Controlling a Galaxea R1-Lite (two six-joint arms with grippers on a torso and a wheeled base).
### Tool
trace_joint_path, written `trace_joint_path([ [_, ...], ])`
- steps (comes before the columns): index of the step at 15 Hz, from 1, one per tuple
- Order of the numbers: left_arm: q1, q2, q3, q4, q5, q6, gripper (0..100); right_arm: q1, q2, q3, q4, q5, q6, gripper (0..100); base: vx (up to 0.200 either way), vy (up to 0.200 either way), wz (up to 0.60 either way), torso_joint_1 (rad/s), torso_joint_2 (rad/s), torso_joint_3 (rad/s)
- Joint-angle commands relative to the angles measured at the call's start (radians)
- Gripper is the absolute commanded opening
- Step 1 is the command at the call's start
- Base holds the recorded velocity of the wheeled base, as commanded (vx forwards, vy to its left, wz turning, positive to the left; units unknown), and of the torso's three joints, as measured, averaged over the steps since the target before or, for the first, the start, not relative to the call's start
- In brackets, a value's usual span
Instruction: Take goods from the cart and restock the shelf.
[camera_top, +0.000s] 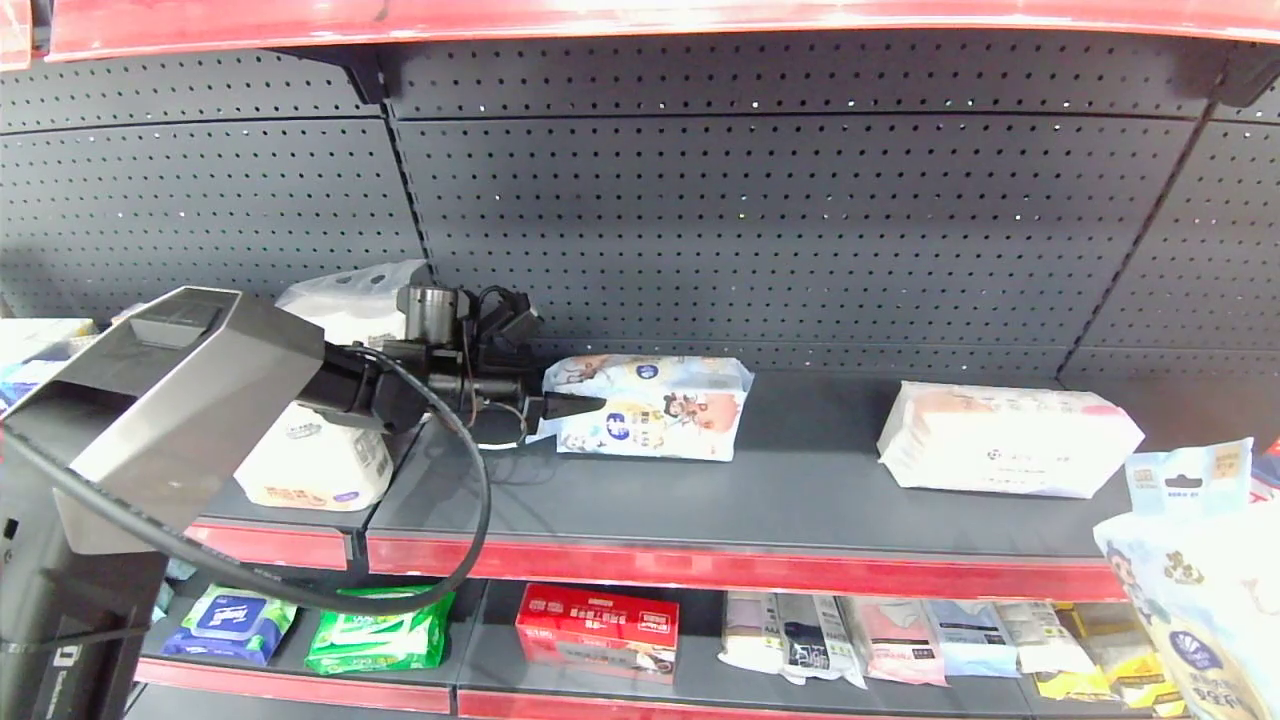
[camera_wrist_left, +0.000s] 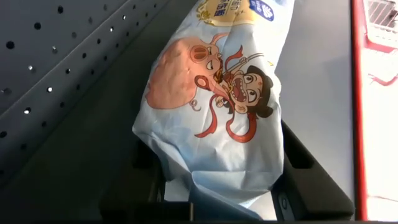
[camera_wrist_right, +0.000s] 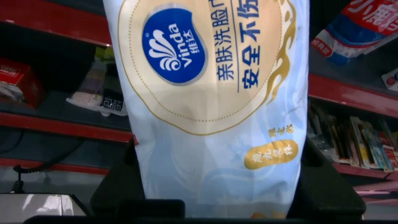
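Observation:
A light-blue tissue pack with cartoon print (camera_top: 655, 405) lies flat on the dark shelf board (camera_top: 800, 490), left of centre and close to the pegboard. My left gripper (camera_top: 565, 407) is at its left end, shut on it; the left wrist view has the pack (camera_wrist_left: 217, 93) pinched between the black fingers (camera_wrist_left: 298, 168) of the left gripper (camera_wrist_left: 214, 152). A second, similar pack (camera_top: 1200, 590) hangs upright at the lower right, in front of the shelf. In the right wrist view my right gripper (camera_wrist_right: 221, 177) is shut on this pack (camera_wrist_right: 211, 106).
A white flat pack (camera_top: 1005, 438) lies on the right of the same shelf, with bare board between it and the cartoon pack. White paper-roll bags (camera_top: 320, 450) stand on the left. A red lip (camera_top: 740, 572) edges the shelf. Several packs fill the lower shelf (camera_top: 600, 625).

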Motion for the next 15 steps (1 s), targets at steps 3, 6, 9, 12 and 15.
trace_joint_path([
  [3, 0.008, -0.085, 0.084, -0.006, -0.007, -0.001, 0, 0.002, 0.007, 0.0, 0.0, 0.002, -0.001, 0, 0.0, 0.0, 0.0, 0.0, 0.0, 0.0],
  [6, 0.025, -0.085, 0.093, -0.006, -0.009, -0.003, 0, 0.006, 0.017, 0.0, -0.002, 0.004, -0.001, 0, 0.0, 0.0, 0.0, 0.0, 0.0, 0.0],
  [9, 0.042, -0.102, 0.133, -0.015, -0.018, -0.004, 0, 0.006, 0.023, -0.002, 0.0, 0.018, -0.001, 0, 0.0, 0.0, 0.0, 0.0, 0.0, 0.0],
  [12, 0.043, -0.114, 0.156, -0.015, -0.033, -0.007, 0, 0.007, 0.024, 0.003, 0.0, 0.019, -0.001, 0, 0.0, 0.0, 0.0, 0.0, 0.0, 0.0],
  [15, 0.061, -0.117, 0.157, -0.045, -0.033, -0.059, 0, 0.007, 0.023, 0.003, 0.0, 0.019, -0.001, 0, 0.0, 0.0, 0.0, 0.0, 0.0, 0.0],
])
